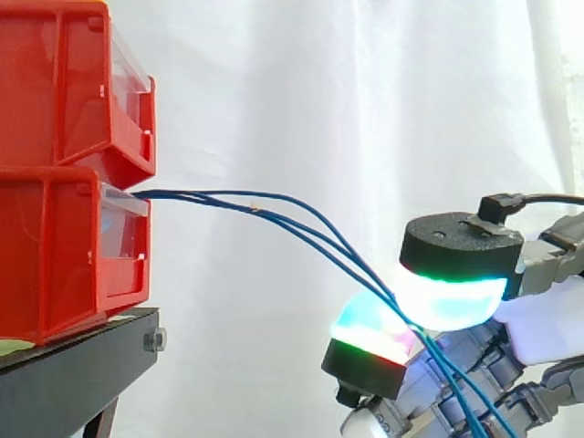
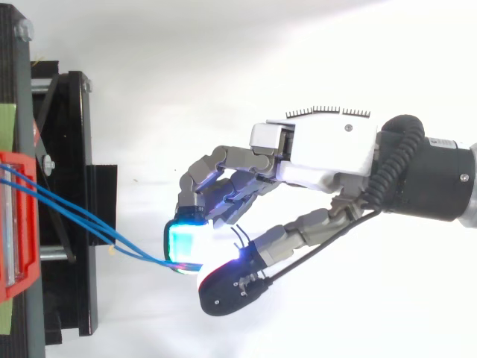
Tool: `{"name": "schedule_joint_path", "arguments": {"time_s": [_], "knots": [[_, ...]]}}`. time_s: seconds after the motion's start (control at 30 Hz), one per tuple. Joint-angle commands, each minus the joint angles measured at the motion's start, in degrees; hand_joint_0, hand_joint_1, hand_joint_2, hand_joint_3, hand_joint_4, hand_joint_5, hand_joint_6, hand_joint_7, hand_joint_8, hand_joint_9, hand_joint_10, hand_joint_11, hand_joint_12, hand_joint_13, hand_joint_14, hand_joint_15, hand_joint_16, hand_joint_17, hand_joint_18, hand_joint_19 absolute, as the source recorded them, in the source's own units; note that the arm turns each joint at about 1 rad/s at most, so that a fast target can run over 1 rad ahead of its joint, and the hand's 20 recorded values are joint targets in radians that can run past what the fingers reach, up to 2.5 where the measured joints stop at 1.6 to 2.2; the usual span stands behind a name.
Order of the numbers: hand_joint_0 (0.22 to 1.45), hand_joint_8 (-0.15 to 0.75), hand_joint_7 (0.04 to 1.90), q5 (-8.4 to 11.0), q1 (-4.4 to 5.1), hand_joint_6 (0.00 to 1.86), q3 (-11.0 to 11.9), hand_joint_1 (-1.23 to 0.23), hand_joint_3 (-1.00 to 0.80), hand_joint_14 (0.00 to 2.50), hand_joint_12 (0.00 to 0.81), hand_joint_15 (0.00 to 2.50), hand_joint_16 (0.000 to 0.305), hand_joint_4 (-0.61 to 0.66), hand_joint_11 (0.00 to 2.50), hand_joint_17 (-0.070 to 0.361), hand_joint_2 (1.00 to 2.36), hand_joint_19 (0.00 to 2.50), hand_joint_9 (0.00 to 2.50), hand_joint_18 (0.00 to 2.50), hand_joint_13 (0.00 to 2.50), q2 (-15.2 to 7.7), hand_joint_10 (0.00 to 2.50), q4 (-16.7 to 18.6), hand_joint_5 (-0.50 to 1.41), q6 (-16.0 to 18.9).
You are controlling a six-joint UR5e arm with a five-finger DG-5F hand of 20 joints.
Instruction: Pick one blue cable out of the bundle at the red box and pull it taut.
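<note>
Well, the hand (image 2: 320, 153) is closed in a pinch on the blue cables (image 1: 256, 212). A fingertip pad (image 2: 186, 242) glowing cyan and the dark-backed thumb pad (image 1: 456, 251) press together with the strands between them, and the other fingers are curled in behind.

The cables come out of the front of the lower red bin (image 1: 55, 265), at its clear upper lip. They run away from the bin toward the hand, dropping as they go. In the side view they bow in a soft arc rather than a straight line (so there is some slack in them). Near the bin the strands lie slightly apart, then they draw together on the way to the pads. Past the pinch they carry on downward across the hand, farther from the bin. I cannot tell whether the pads grip one strand or all of them.

The hand sits well apart from the lower red bin, out in front of it and lower than the opening the cables leave. An upper red bin (image 1: 64, 82) is stacked directly on the lower one. The lower bin rests on a black stand (image 1: 82, 365). A white curtain (image 1: 365, 91) hangs behind the bins.
</note>
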Motion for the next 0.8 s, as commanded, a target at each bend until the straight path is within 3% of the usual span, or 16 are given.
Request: {"name": "schedule_joint_path", "arguments": {"time_s": [0.0, 0.27, 0.53, 0.77], "knots": [[0.85, 0.259, 0.88, 0.00, 0.00, 0.91, 0.0, -0.95, -0.32, 0.00, 0.371, 0.11, 0.056, 0.11, 0.33, 0.127, 1.01, 0.32, 0.55, 0.63, 0.38, 0.0, 0.01, 0.0, -0.24, 0.0], [0.84, 0.261, 0.82, 0.00, 0.00, 0.89, 0.0, -0.98, -0.35, 0.00, 0.381, 0.10, 0.058, 0.15, 0.34, 0.130, 1.01, 0.27, 0.46, 0.62, 0.34, 0.0, 0.01, 0.0, -0.27, 0.0], [0.73, 0.293, 0.81, 0.00, 0.00, 0.88, 0.0, -0.97, -0.49, 0.00, 0.389, 0.09, 0.059, 0.22, 0.35, 0.133, 1.00, 0.23, 0.48, 0.67, 0.36, 0.0, 0.01, -0.3, -0.25, 0.0], [0.70, 0.311, 0.83, 0.00, 0.00, 0.87, 0.0, -0.95, -0.50, 0.00, 0.394, 0.10, 0.060, 0.24, 0.36, 0.135, 1.00, 0.26, 0.53, 0.69, 0.38, 0.0, 0.01, -0.3, -0.24, 0.0]]}}
